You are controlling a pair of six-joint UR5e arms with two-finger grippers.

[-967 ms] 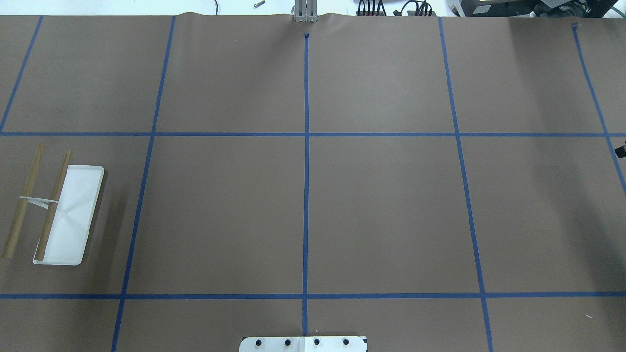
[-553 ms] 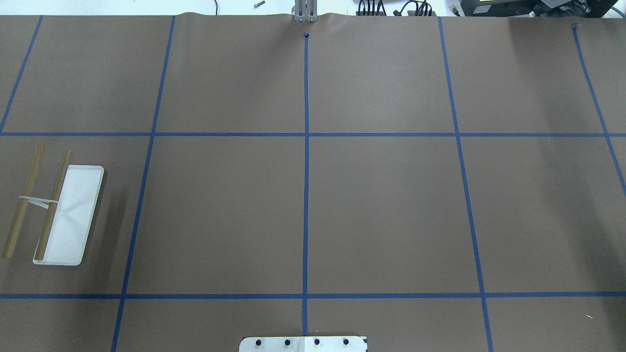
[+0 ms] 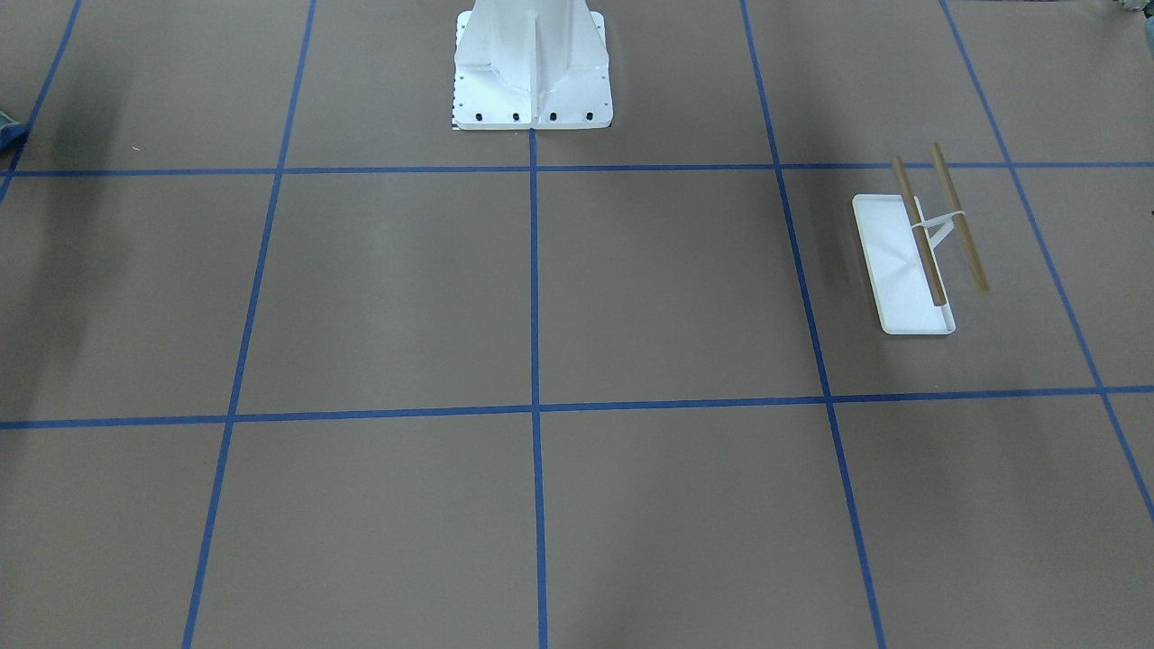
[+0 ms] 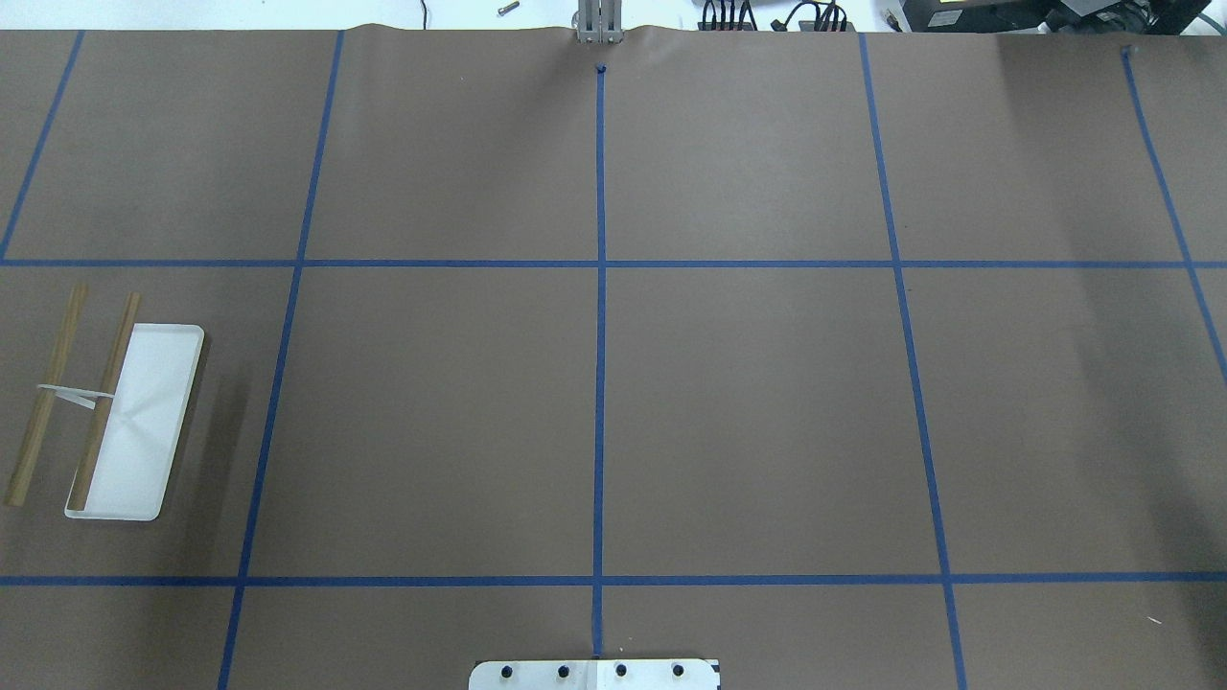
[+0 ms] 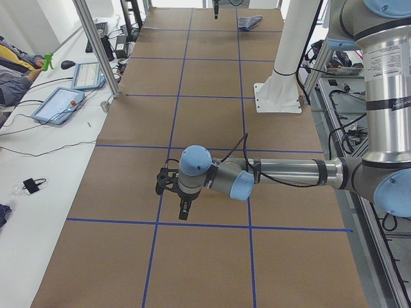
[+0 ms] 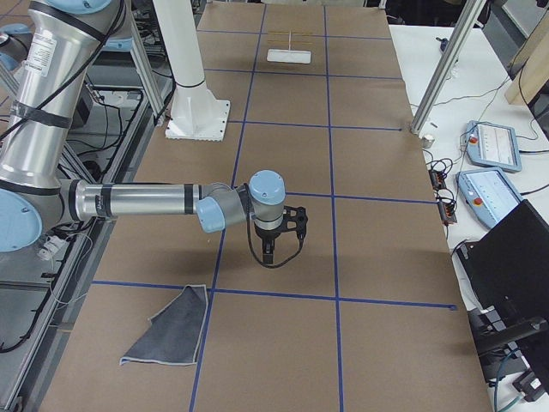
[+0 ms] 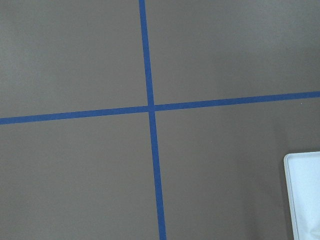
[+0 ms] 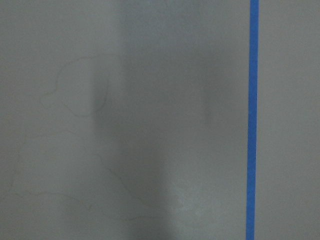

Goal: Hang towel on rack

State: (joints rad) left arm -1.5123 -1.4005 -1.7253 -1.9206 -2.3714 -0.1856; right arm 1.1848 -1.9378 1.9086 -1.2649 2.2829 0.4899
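Rack point(image 4: 144, 450): stands on the table point(image 4: 431, 412) well off to the robot's left of the pedestal point(image 4: 594, 674). White tray base, two wooden rods side by side above it, both bare. A corner of the white tray shows at the edge of the left wrist view.

Towel point(image 6: 167, 330): flat on the table, far out to the robot's right of the pedestal, near the table's end. Dark grey side up, one corner folded a little.

Left gripper point(image 5: 183, 209): hangs above the table on the rack's side of the pedestal, pointing down. Seen from the side only, so I cannot tell how wide its jaws stand, but they grip nothing.

Right gripper point(image 6: 268, 251): above the table on the towel's side of the pedestal, pointing down, apart from the towel (jaw opening again cannot be told).
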